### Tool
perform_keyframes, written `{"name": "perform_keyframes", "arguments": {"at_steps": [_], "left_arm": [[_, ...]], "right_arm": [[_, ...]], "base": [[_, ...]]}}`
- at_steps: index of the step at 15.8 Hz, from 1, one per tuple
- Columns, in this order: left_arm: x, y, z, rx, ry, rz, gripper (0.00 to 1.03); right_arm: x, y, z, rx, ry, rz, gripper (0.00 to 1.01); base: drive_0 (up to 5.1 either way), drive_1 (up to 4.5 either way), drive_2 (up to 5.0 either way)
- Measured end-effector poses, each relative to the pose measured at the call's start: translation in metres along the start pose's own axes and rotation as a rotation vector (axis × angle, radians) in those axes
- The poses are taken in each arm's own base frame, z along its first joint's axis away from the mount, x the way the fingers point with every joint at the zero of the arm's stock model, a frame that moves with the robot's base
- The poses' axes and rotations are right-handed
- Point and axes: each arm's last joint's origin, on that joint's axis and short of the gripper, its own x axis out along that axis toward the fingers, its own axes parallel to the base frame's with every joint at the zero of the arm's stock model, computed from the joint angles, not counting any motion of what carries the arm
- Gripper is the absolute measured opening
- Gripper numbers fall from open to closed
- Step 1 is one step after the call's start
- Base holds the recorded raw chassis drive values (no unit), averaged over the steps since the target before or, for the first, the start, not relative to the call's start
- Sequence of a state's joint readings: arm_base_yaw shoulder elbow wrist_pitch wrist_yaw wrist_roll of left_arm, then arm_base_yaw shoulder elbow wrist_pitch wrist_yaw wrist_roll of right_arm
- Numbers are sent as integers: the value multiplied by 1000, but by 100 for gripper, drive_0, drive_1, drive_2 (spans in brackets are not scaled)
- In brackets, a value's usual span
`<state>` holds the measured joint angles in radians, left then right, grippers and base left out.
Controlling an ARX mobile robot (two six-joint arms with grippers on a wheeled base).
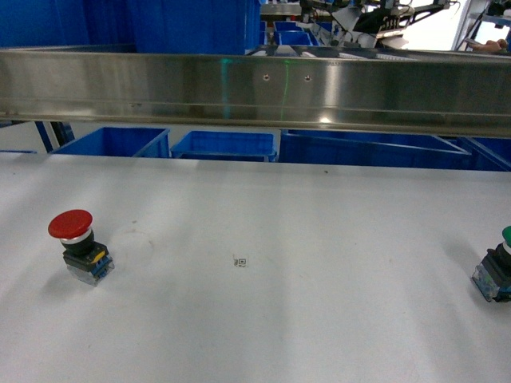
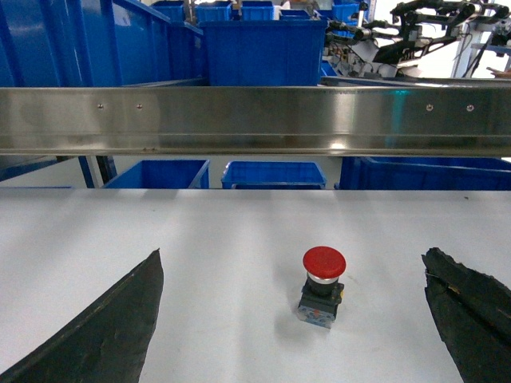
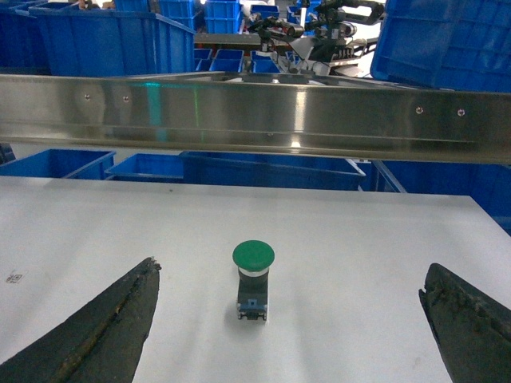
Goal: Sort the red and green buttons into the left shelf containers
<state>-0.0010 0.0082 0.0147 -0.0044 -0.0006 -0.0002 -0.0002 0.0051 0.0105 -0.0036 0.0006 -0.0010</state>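
A red mushroom-head button [image 1: 80, 245] stands upright on the white table [image 1: 263, 319] at the left; in the left wrist view the red button [image 2: 322, 286] lies ahead of my open left gripper [image 2: 291, 319], between its spread fingers [image 2: 112, 335] but farther out. A green button [image 1: 497, 267] stands at the table's right edge, partly cut off in the head view. In the right wrist view the green button [image 3: 253, 279] stands ahead of my open right gripper [image 3: 291, 327], nearer its left finger. Neither gripper shows in the head view. The left shelf containers are in view.
A stainless steel rail [image 1: 255, 88] runs across above the table's far edge. Blue bins [image 1: 223, 145] stand behind and below it, with more blue crates [image 2: 263, 48] stacked farther back. A small printed marker [image 1: 240, 262] lies at the table's middle.
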Motion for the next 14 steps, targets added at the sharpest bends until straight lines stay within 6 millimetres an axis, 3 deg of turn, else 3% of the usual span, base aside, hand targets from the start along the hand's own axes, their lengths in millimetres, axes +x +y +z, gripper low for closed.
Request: {"name": "perform_keyframes", "arguments": {"at_steps": [14], "left_arm": [[0,0,0,0,0,0,98]], "right_arm": [[0,0,0,0,0,0,98]], "base": [[0,0,0]]}}
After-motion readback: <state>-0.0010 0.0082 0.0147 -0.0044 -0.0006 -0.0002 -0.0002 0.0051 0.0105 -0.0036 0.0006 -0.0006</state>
